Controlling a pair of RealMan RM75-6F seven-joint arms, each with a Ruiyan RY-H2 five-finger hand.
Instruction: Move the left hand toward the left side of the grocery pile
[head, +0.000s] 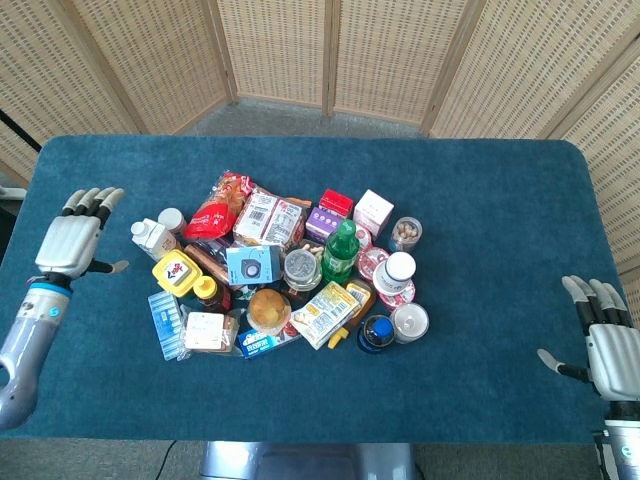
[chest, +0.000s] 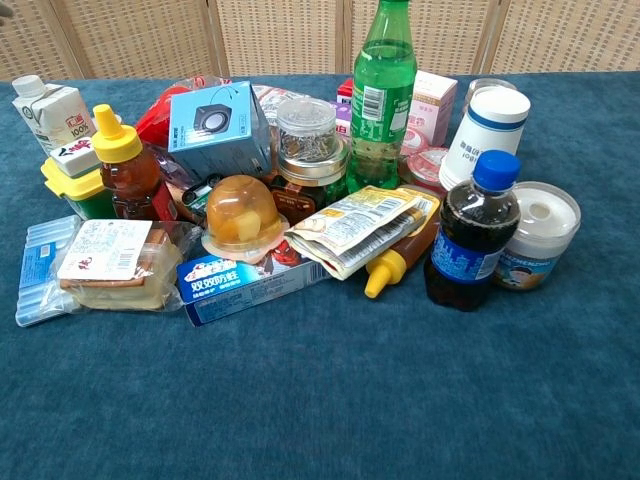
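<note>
Grocery pile (head: 285, 270): heaped mid-counter (head: 480, 190). My left hand (head: 72, 240), fingers apart, empty, near milk carton (head: 152, 238). My right hand (head: 610, 355) likewise spread, well apart.

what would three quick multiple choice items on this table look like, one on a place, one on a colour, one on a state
1. Where is the left hand?
A. left of the pile, near the milk carton
B. on the green bottle
C. off the table's far edge

2. What colour is the cola bottle cap?
A. red
B. blue
C. white

3. What state is the right hand in?
A. holding a jar
B. curled into a fist
C. empty, fingers apart

Key:
1 A, the head view shows it over the cloth beside the carton, apart from it.
2 B, the chest view shows a blue cap on the dark bottle.
3 C, it sits at the table's right edge with nothing in it.
</note>
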